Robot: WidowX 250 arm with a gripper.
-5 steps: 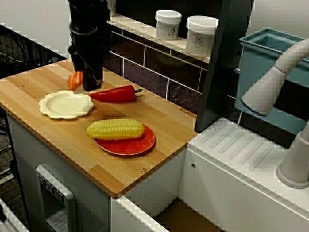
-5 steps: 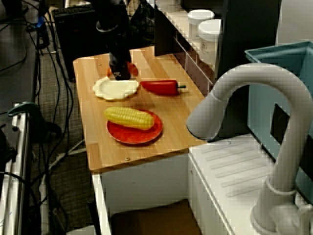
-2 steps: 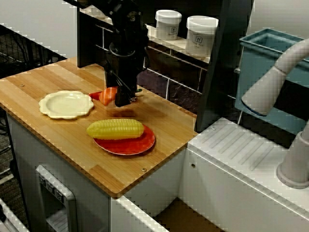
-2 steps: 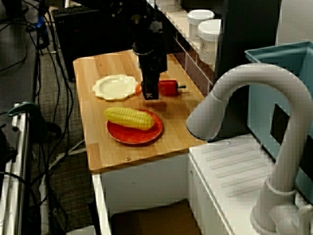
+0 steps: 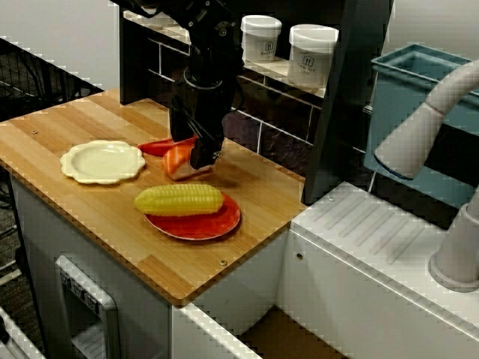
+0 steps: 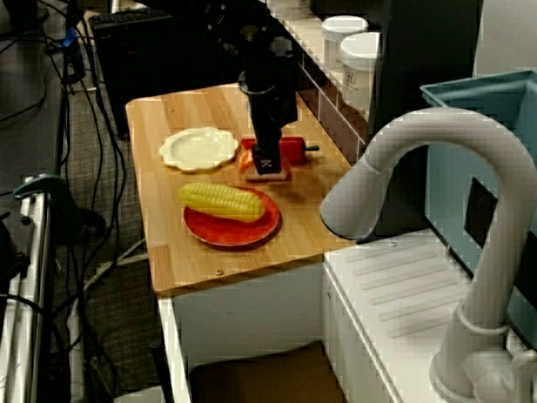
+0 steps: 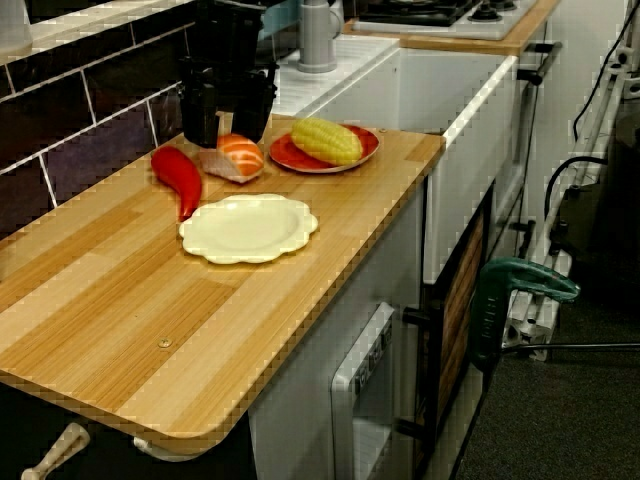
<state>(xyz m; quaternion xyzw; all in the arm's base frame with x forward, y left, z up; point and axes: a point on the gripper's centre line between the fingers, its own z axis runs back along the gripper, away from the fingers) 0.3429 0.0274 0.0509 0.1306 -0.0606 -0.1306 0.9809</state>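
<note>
- Low end-on view: the black two-finger gripper [image 7: 225,141] stands upright over the orange-and-white sushi-shaped toy piece [image 7: 238,158]. The piece rests on the light wooden counter [image 7: 120,290], directly under the fingertips.
- Finger state: the fingers [image 7: 200,118] stand a little apart, one to each side of the piece's rear end. No view shows whether the pads press on it.
- Surroundings: the glossy red toy pepper [image 7: 178,175] lies just outside one finger. The cream scalloped plate [image 7: 250,228] lies in front of the fingers. The yellow toy corn cob [image 7: 325,140] on the round red plate [image 7: 290,160] lies beyond the other finger.
- Handling (judged): the piece is probably light, stiff moulded plastic. Its rounded orange top looks smooth and may slip, but nothing suggests it is fragile.
- Hold point (judged): grip across the two long flanks at mid-length, low on the white base, so the pads meet flatter walls.
- View comparison: the low end-on view shows both fingers and the gap between them. In the view from the side, both fingers are visible and cover part of the pepper, but the white lidded jars [image 5: 261,37] behind the fingers are visible. The view from above shows that the piece sits between the pepper and the red plate.
</note>
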